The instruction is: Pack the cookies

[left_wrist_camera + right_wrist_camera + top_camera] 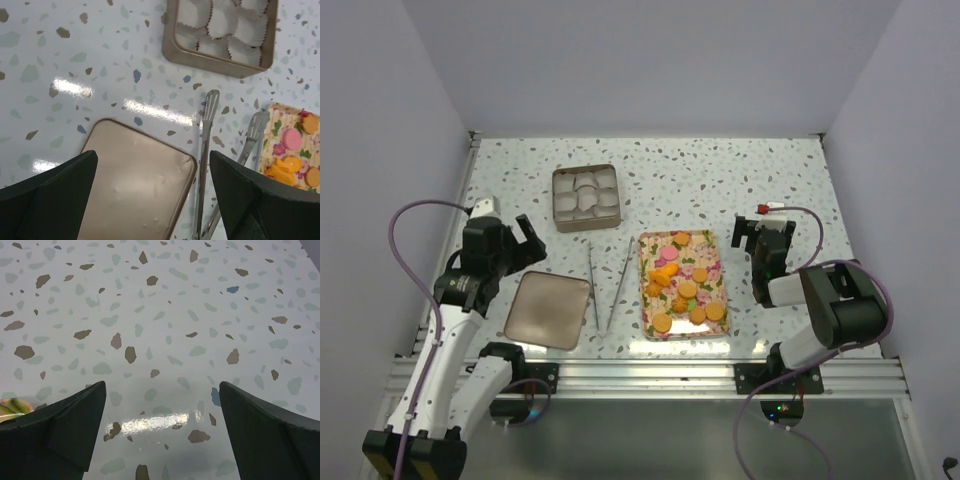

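Observation:
The cookies [682,288], mostly orange discs with a single pink one, lie loose on a flower-patterned tray [724,290] at centre right. Some also show at the right edge of the left wrist view [292,139]. My left gripper [528,240] is open and empty, hovering above the far edge of a bronze lid [135,175], with nothing between its fingers [152,162]. My right gripper [763,226] is open and empty just right of the tray, over bare table [162,390].
A bronze tin [558,200] lined with white paper cups [586,195] stands at the back centre. A pair of metal tongs [592,285] [618,285] lies spread open between the lid [548,309] and the tray. A sliver of the tray [10,407] shows in the right wrist view.

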Controlling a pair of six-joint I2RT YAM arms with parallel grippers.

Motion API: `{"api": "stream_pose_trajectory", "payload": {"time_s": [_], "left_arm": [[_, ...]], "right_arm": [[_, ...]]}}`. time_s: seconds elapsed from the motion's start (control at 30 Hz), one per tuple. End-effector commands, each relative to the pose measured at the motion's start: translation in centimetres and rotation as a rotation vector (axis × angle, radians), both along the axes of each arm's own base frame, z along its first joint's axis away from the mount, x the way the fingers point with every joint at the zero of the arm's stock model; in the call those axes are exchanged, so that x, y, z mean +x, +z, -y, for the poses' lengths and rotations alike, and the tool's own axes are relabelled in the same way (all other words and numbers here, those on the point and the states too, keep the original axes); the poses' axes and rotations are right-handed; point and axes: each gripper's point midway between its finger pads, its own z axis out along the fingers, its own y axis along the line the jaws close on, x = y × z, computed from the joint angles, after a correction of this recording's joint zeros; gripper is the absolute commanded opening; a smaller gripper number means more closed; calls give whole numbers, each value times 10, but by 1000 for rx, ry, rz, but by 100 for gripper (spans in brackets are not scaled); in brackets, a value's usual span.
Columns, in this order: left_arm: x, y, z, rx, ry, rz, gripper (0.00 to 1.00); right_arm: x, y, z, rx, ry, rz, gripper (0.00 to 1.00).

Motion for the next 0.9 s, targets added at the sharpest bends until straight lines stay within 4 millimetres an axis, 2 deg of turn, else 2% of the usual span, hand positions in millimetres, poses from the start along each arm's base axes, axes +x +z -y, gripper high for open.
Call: {"api": "stream_pose_trajectory", "payload": {"time_s": [0.0,0.07,0.1,0.2,0.47,0.6,0.63,0.67,0.7,0.73,0.87], "left_arm": [[-15,-14,-12,33,82,-123,100],[-16,-14,4,17,-13,-134,100],[-15,-9,20,-3,-99,-104,100],[-17,-12,29,-21,-130,-109,100],[-31,-54,66,-83,-356,-310,100],[-32,-49,79,-6,-357,-339,100],[-37,-53,93,23,-403,-370,100],[-37,-48,101,33,-421,-372,100],[-36,-51,97,79,-378,-390,100],[-38,-58,104,102,-396,-422,100],[-23,-63,109,127,-360,-435,100]], "right_arm": [[10,21,-4,16,7,74,99],[10,22,-4,16,7,75,99],[10,22,-3,16,6,75,99],[10,22,-4,16,7,75,99],[10,21,-3,16,6,74,99],[10,21,-3,16,6,74,99],[10,22,-4,16,7,75,99],[10,21,-3,15,6,72,99],[10,21,-3,16,7,74,99],[10,21,-4,16,10,74,99],[10,22,-3,17,6,76,99]]}}
